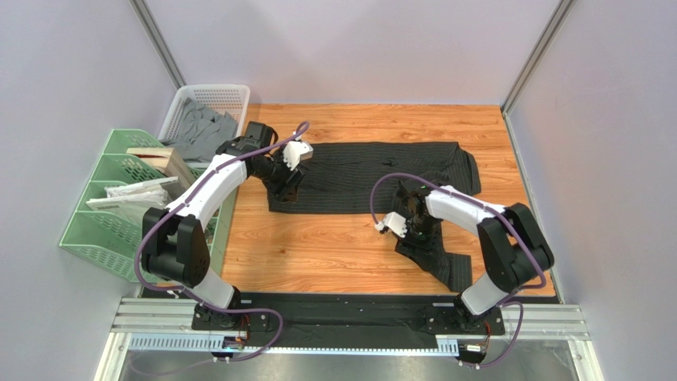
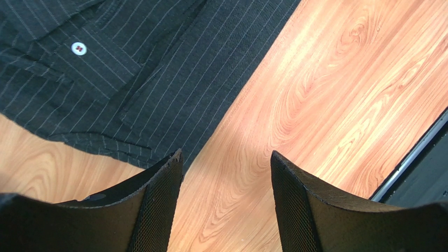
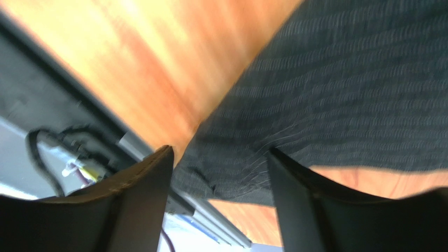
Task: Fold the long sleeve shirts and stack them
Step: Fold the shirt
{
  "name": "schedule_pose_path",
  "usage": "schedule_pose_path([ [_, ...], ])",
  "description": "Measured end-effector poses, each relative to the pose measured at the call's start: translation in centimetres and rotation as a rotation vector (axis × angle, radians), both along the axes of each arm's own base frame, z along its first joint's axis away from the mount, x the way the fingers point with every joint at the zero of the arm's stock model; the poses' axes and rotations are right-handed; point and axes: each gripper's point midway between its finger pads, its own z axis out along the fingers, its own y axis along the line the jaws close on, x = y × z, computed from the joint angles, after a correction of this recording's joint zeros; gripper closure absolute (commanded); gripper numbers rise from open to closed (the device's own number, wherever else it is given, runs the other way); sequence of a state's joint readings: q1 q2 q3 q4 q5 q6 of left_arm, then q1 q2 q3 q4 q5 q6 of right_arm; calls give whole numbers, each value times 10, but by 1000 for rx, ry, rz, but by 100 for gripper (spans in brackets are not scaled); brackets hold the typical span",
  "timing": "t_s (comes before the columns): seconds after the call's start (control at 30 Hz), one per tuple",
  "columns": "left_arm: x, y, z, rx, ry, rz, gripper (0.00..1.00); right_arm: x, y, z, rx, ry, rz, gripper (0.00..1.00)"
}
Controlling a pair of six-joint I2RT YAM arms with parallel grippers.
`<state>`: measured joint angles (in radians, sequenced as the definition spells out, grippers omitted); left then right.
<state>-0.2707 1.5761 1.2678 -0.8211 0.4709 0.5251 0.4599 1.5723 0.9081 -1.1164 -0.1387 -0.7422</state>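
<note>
Closest to you, at about 5 o'clock on the table (image 1: 318, 246), one long sleeve (image 1: 445, 266) of the shirt trails down toward the near edge. Your right gripper (image 1: 415, 232) hangs just over the upper part of that sleeve. Its claw is spread wide and holds nothing. In the right wrist view, which is blurry, you see the striped cloth below the gap.

Farther back, at about 12 o'clock, the body of the long sleeve shirt (image 1: 381, 171) lies flat across the table. It is already folded in half lengthwise. Your left gripper (image 1: 288, 184) sits at the shirt's 9 o'clock edge. Its claw is spread wide too and holds nothing. In the left wrist view there is bare wood in the gap, and the cloth with a white button (image 2: 79, 48) lies just beside one finger.

It looks like folding has only begun. Next, you likely need to lower the right claw, pinch the sleeve, and lay it across the body.

At 10 o'clock, past the shirt, a white basket (image 1: 210, 97) holds grey clothes (image 1: 199, 131).
</note>
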Motion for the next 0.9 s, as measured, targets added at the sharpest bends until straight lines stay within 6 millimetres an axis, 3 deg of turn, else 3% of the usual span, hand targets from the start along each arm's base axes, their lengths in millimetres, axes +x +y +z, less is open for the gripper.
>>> schedule_pose_path([
  [0.1, -1, 1, 8, -3, -27, 6, 34, 3, 4, -13, -45, 2, 20, 100],
  [0.2, -2, 1, 16, -11, -49, 5, 35, 9, 5, -10, -64, 24, -4, 100],
  [0.27, -3, 1, 19, -17, -56, 3, 35, 31, 18, 8, -10, -5, -38, 100],
  [0.47, -2, -7, 33, -55, -51, -17, 34, 153, 76, 116, 303, -262, -97, 99],
  [0.53, 5, -12, 41, -77, -63, -26, 34, 191, 86, 141, 378, -333, -100, 84],
  [0.57, 11, -16, 44, -88, -69, -31, 34, 214, 90, 150, 413, -370, -105, 69],
  [0.63, 19, -20, 45, -100, -63, -33, 34, 247, 90, 148, 441, -391, -130, 58],
  [0.73, 31, -26, 40, -111, -38, -23, 34, 293, 71, 117, 420, -386, -193, 49],
  [0.8, 36, -28, 34, -112, -14, -13, 34, 306, 49, 89, 375, -356, -247, 43],
  [0.9, 39, -30, 27, -113, 17, 2, 34, 306, 3, 58, 289, -304, -329, 34],
])
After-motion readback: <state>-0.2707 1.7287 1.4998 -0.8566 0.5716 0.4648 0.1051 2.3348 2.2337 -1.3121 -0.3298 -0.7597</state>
